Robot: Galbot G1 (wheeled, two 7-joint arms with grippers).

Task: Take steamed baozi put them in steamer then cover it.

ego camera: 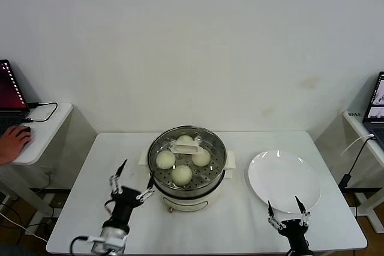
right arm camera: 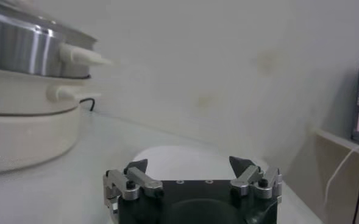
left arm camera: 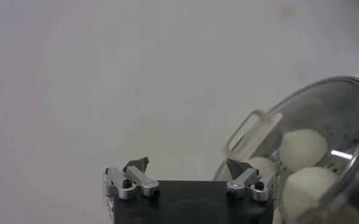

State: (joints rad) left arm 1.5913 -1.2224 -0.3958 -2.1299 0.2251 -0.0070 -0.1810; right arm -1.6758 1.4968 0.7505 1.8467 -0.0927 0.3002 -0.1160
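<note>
The steamer (ego camera: 207, 190), a shiny steel pot on a cream base, stands mid-table. A clear glass lid with a white handle (ego camera: 186, 145) covers it. Through the glass show several cream-white baozi (ego camera: 165, 159) on the perforated tray, one partly behind the handle. My left gripper (ego camera: 137, 172) hangs open and empty just left of the pot, apart from it. In the left wrist view that gripper (left arm camera: 187, 162) faces the wall, with the lid (left arm camera: 344, 103) and baozi (left arm camera: 303, 148) beside it. My right gripper (ego camera: 283, 203) is open at the plate's near edge; the right wrist view shows this gripper (right arm camera: 188, 163) empty.
A bare white plate (ego camera: 284, 180) lies right of the steamer; it also shows in the right wrist view (right arm camera: 179, 152), with the steamer (right arm camera: 21, 52) off to one side. Side tables with laptops (ego camera: 9, 97) flank the table. A person's hand (ego camera: 12, 142) rests on the left one. Cables hang on both sides.
</note>
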